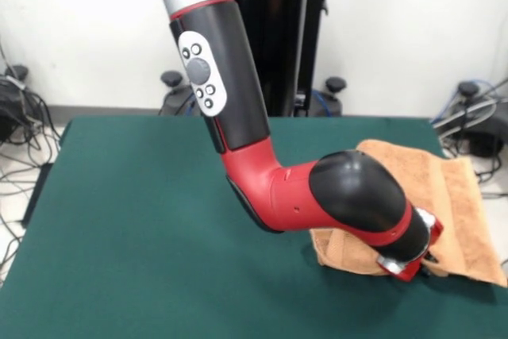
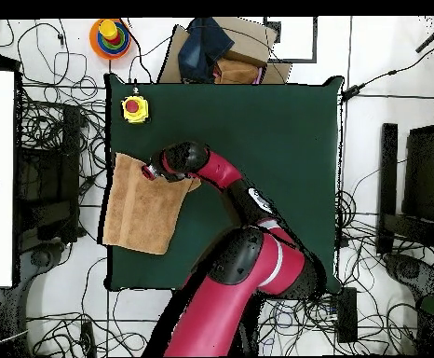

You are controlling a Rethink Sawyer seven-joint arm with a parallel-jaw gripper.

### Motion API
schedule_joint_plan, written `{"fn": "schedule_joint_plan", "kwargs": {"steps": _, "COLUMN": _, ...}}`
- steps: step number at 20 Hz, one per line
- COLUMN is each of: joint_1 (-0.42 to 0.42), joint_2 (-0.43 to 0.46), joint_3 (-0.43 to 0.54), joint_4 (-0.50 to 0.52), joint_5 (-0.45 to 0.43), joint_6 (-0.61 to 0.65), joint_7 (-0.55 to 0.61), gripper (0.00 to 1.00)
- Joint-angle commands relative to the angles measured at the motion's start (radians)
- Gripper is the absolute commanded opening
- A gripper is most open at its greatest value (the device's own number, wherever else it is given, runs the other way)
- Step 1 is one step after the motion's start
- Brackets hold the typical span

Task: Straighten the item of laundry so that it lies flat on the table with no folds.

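One towel (image 1: 444,196), light orange-tan terry, lies at the right edge of the table (image 1: 143,228) in the front view; seen from overhead it sits at the left edge, its outer side running over the table's border. Most of the cloth is spread flat. Pile looks thick and soft, edges hemmed; stripe bands not resolvable here.

Progress, judged: largely laid out, not finished. The corner nearest the table's middle is bunched into a rounded lump under the wrist in the front view, and in the overhead view that same corner shows a small flap sticking out toward the centre. Outline is therefore an uneven four-sided shape, not a clean rectangle. Remaining: draw that corner out and flatten it, possibly shift the cloth inward from the edge.

Gripper (image 1: 414,266) is low on the towel's near edge in the front view, between two corners, at or touching the cloth. Wrist hides most of the pincer, but it is closed, apparently holding fabric.

Arm: glossy red and black shells, silver ring at the wrist. Table surface is dark green, matte, felt-like. A yellow box with a red button (image 2: 134,108) stands on one table corner, well apart from the towel.
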Motion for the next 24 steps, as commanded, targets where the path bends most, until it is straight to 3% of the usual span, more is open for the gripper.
{"fn": "schedule_joint_plan", "kwargs": {"steps": 1, "joint_1": -0.04, "joint_2": 0.098, "joint_3": -0.107, "joint_4": -0.036, "joint_5": -0.062, "joint_6": -0.009, "joint_7": 0.035, "gripper": 0.0}}
{"fn": "schedule_joint_plan", "kwargs": {"steps": 2, "joint_1": -0.04, "joint_2": 0.098, "joint_3": -0.108, "joint_4": -0.037, "joint_5": -0.061, "joint_6": -0.007, "joint_7": 0.035, "gripper": 1.0}}
{"fn": "schedule_joint_plan", "kwargs": {"steps": 13, "joint_1": -0.041, "joint_2": 0.099, "joint_3": -0.105, "joint_4": -0.041, "joint_5": -0.074, "joint_6": 0.0, "joint_7": 0.039, "gripper": 1.0}}
{"fn": "schedule_joint_plan", "kwargs": {"steps": 15, "joint_1": -0.066, "joint_2": 0.123, "joint_3": -0.07, "joint_4": -0.041, "joint_5": -0.09, "joint_6": -0.08, "joint_7": -0.007, "gripper": 1.0}}
{"fn": "schedule_joint_plan", "kwargs": {"steps": 17, "joint_1": -0.052, "joint_2": 0.127, "joint_3": -0.082, "joint_4": -0.056, "joint_5": -0.116, "joint_6": -0.158, "joint_7": 0.019, "gripper": 1.0}}
{"fn": "schedule_joint_plan", "kwargs": {"steps": 20, "joint_1": -0.026, "joint_2": 0.034, "joint_3": -0.139, "joint_4": 0.013, "joint_5": -0.178, "joint_6": -0.283, "joint_7": 0.117, "gripper": 1.0}}
{"fn": "schedule_joint_plan", "kwargs": {"steps": 24, "joint_1": 0.031, "joint_2": -0.188, "joint_3": -0.266, "joint_4": 0.121, "joint_5": -0.267, "joint_6": -0.323, "joint_7": 0.233, "gripper": 1.0}}
